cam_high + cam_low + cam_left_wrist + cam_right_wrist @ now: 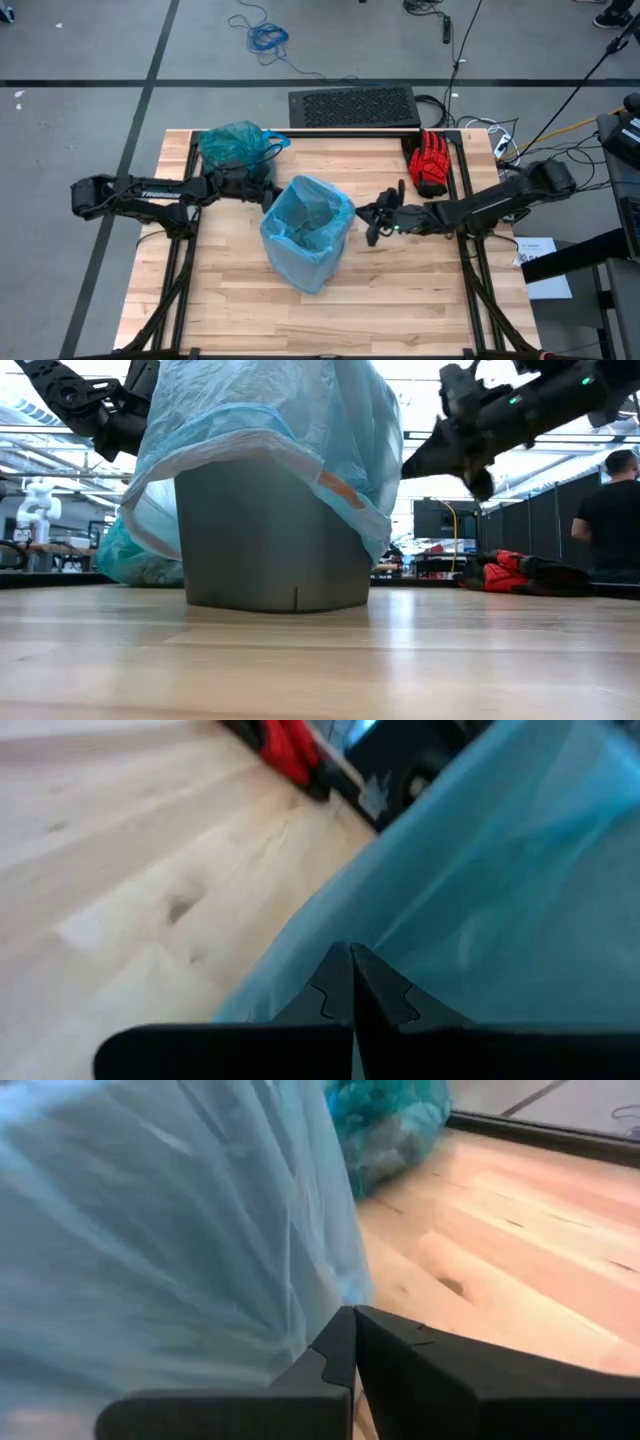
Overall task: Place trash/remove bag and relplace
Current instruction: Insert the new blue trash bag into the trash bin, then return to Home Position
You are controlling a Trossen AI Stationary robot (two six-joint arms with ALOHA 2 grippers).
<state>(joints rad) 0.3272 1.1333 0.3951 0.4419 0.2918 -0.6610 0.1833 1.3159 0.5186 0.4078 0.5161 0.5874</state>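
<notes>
Sitting at upper left of the table (240, 320), the bag (233, 146) lies just above the left gripper (268, 192), fingers pressed together. Centre, the sky-blue bag (308, 232) lines the bin (270, 545). Right gripper (372, 215) hovers beside it, fingers closed, empty.

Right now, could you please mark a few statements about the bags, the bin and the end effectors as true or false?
1. The sky-blue bag lines the bin. True.
2. The teal-green bag lies at the table's front edge. False: it sits at the far left corner.
3. The red glove is inside the bin. False: it lies on the table's far right.
4. The left end effector is shut. True.
5. The right end effector grips the glove. False: it is shut beside the sky-blue bag.
</notes>
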